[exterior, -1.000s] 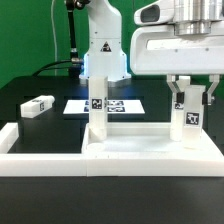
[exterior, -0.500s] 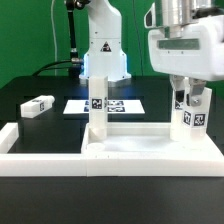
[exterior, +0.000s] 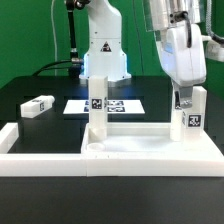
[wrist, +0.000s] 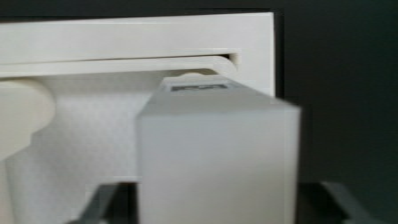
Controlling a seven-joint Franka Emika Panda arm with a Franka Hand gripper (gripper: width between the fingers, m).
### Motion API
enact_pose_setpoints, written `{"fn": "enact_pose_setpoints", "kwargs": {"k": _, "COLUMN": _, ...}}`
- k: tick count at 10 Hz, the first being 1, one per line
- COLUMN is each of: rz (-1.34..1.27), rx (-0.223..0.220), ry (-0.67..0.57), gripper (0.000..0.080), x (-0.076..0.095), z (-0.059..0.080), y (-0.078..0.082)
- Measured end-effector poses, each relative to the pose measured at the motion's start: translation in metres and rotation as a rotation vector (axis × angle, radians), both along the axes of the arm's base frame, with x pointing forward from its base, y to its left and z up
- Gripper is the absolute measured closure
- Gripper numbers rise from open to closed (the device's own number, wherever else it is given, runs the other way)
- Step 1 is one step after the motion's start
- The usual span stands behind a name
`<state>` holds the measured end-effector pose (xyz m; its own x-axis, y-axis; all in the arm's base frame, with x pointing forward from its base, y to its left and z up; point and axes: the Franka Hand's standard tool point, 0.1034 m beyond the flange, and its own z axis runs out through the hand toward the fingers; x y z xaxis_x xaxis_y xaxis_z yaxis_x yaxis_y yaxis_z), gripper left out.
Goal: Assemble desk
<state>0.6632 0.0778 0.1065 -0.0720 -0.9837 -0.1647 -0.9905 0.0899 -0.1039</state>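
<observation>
- White plastic square-section leg (exterior: 190,125), the one with the small black-and-white tag, stands upright in the corner of the wide, shallow, rimmed white desk top (exterior: 140,142) on the exterior view's right. The robot's hand (exterior: 187,100) is down over its upper end, with dark fingers (exterior: 178,99) either side of it.
- Honestly I can't tell if the hand is clamped on that leg or just sitting loose around it. The wrist view shows the leg (wrist: 217,150) filling the gap, but not the contact itself.
- My read is that this is the twist-it-home step for this leg. I'd keep the wrist straight over the leg's axis and keep the leg plumb. I'd only back off once the foot sits flush in its corner and isn't leaning on the rim.
- The second white leg (exterior: 97,115) stands upright at the desk top's corner on the exterior view's left, well apart, so there's no clash there.
- The third white leg (exterior: 38,104) lies on its side on the black bench (exterior: 40,125), toward the edge on the exterior view's left. It isn't fitted yet.
- The flat white marker board (exterior: 122,104) lies behind the desk top, clear of the work.
- The long white border bars (exterior: 40,163) run just beside the desk top's front and side. They're probably handy as a stop, but a low sweep could catch them.
</observation>
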Motion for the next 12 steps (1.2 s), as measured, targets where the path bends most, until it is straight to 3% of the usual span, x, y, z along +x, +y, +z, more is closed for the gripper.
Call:
{"fn": "enact_pose_setpoints", "kwargs": {"k": 1, "rz": 0.001, "rx": 0.0, "ry": 0.0, "gripper": 0.0269, "x": 0.0, "z": 0.0, "y": 0.001}}
{"fn": "enact_pose_setpoints", "kwargs": {"k": 2, "rz": 0.179, "rx": -0.037, "ry": -0.024, "gripper": 0.0269, "x": 0.001, "z": 0.001, "y": 0.005}}
{"fn": "enact_pose_setpoints", "kwargs": {"k": 3, "rz": 0.355, "rx": -0.058, "ry": -0.054, "gripper": 0.0175, "x": 0.001, "z": 0.001, "y": 0.01}}
{"fn": "enact_pose_setpoints", "kwargs": {"k": 7, "rz": 0.596, "rx": -0.097, "ry": -0.084, "gripper": 0.0151, "x": 0.001, "z": 0.0, "y": 0.006}}
{"fn": "enact_pose_setpoints", "kwargs": {"k": 9, "rz": 1.07, "rx": -0.226, "ry": -0.13, "gripper": 0.0151, "x": 0.004, "z": 0.001, "y": 0.019}}
{"fn": "enact_pose_setpoints", "kwargs": {"k": 10, "rz": 1.268, "rx": -0.259, "ry": -0.169, "gripper": 0.0151, "x": 0.006, "z": -0.001, "y": 0.019}}
{"fn": "enact_pose_setpoints", "kwargs": {"k": 12, "rz": 1.222, "rx": -0.255, "ry": -0.164, "gripper": 0.0151, "x": 0.006, "z": -0.001, "y": 0.019}}
